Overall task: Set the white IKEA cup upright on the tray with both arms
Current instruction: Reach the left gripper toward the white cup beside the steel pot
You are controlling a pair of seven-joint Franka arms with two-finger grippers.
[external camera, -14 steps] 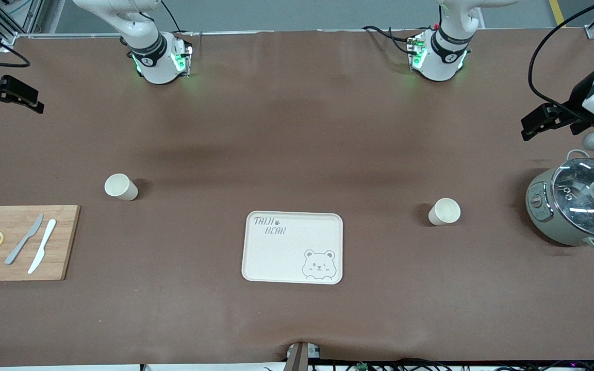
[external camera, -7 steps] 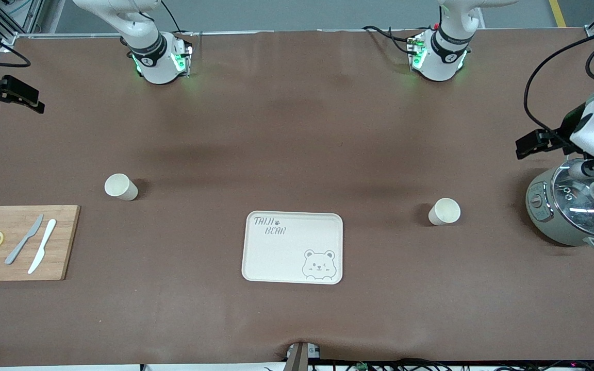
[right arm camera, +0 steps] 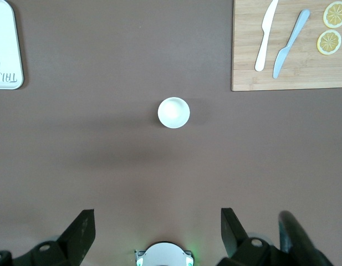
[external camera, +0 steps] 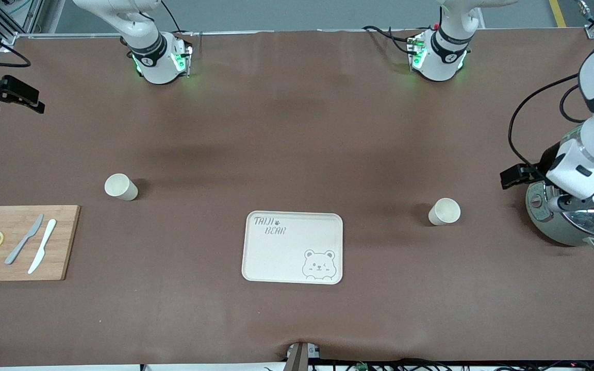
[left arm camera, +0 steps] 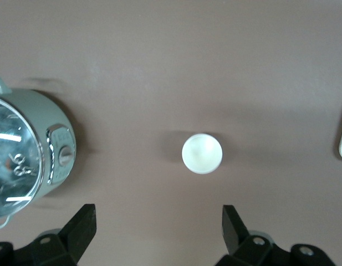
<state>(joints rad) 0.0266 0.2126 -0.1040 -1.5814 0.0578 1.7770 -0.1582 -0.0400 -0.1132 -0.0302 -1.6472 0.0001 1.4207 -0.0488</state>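
Now lower, over the cooker: left gripper, fingers apart; right gripper open too, still waiting high.

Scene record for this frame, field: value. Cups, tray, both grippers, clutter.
cup A: upright cup, toward the left arm's end of the table
cup B: upright cup, toward the right arm's end
tray: tray bare, between the cups, nearer the front camera
left gripper: left gripper open, above the table beside the cooker
right gripper: right gripper open, waiting high
clutter: cutting board with knives and lemon slices
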